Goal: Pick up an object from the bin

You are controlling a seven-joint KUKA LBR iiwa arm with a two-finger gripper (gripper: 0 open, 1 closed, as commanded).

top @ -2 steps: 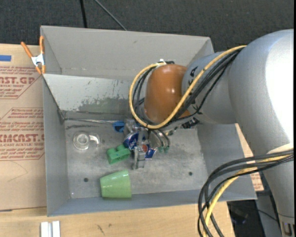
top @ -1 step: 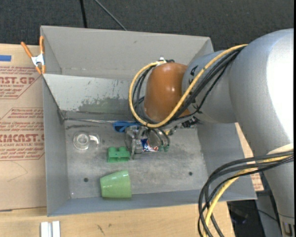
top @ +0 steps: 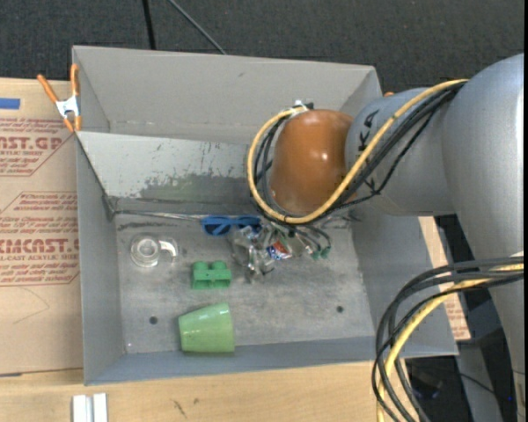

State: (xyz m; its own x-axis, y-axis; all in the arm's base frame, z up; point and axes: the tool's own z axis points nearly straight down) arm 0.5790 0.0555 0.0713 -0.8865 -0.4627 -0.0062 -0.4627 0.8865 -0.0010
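My gripper (top: 257,258) hangs low over the middle of the bin floor, mostly hidden under the arm's wrist. Just behind it to the left lies a blue plastic piece (top: 225,227), near the back wall. A small green block (top: 211,275) sits on the floor a short way left of the gripper. Right at the gripper there is a small red, white and blue bit (top: 279,251); I cannot tell whether it is a loose thing or part of the gripper.
A light green cup (top: 206,330) lies on its side near the front wall. A clear round plastic piece (top: 150,251) rests at the left of the floor. The arm and its cables cover the bin's right back part.
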